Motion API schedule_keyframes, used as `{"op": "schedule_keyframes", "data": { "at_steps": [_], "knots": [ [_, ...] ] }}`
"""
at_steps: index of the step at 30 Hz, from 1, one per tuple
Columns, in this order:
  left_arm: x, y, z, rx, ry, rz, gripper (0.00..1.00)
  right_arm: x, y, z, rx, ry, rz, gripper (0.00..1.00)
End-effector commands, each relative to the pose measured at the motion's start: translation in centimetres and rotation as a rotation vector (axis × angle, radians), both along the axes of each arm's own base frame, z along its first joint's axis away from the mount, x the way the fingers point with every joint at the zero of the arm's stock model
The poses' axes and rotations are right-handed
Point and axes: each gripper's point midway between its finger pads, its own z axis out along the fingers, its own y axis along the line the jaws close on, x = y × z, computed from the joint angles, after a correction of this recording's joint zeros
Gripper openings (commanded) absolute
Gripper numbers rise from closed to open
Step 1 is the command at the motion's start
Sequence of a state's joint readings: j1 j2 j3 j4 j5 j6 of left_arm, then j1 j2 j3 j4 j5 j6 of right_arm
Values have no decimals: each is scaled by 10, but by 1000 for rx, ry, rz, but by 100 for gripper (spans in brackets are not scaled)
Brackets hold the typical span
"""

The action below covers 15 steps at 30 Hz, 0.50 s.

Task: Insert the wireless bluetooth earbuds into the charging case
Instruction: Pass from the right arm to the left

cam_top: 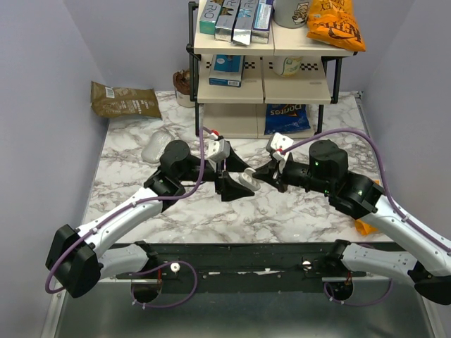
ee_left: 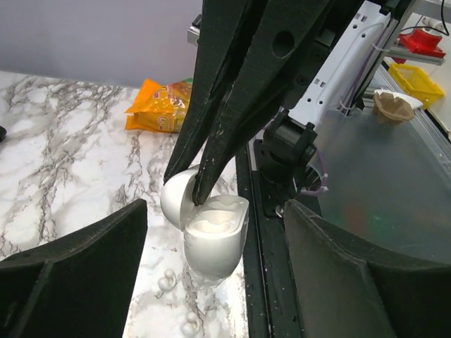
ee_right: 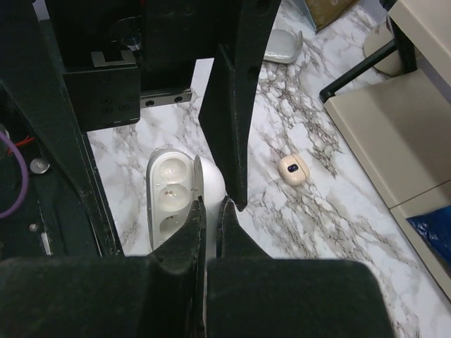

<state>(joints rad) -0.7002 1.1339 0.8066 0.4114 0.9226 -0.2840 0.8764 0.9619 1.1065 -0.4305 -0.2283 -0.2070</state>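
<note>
Case hangs between the two arms over the middle of the desk, held well off the marble. The right fingers are pinched almost together, with the free edge of the white lid caught between them. The left fingers stand spread wide at 9 and 3 o'clock of the case, a gap showing on each side, holding nothing. The case is smooth, glossy white and oval, with its lid swung open and pale rounded hollows showing in the base. A rounded beige object with a dark centre lies alone on the marble at about 2 o'clock from the case in the right wrist view, clear of all the fingers.
</note>
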Motion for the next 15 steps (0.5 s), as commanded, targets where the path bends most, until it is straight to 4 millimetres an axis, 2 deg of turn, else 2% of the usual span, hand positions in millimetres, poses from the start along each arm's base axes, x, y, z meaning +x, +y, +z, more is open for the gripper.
{"op": "schedule_keyframes", "data": {
  "at_steps": [1,8,15],
  "knots": [
    [-4,1,-7,32,-15,-43,82,-6,1,13,7,-18,33,1],
    [-2,1,-11,44,-12,-27,81,-6,1,15,8,-19,34,1],
    [2,0,-4,16,-17,-12,80,-7,2,12,2,-9,38,1]
  ]
}}
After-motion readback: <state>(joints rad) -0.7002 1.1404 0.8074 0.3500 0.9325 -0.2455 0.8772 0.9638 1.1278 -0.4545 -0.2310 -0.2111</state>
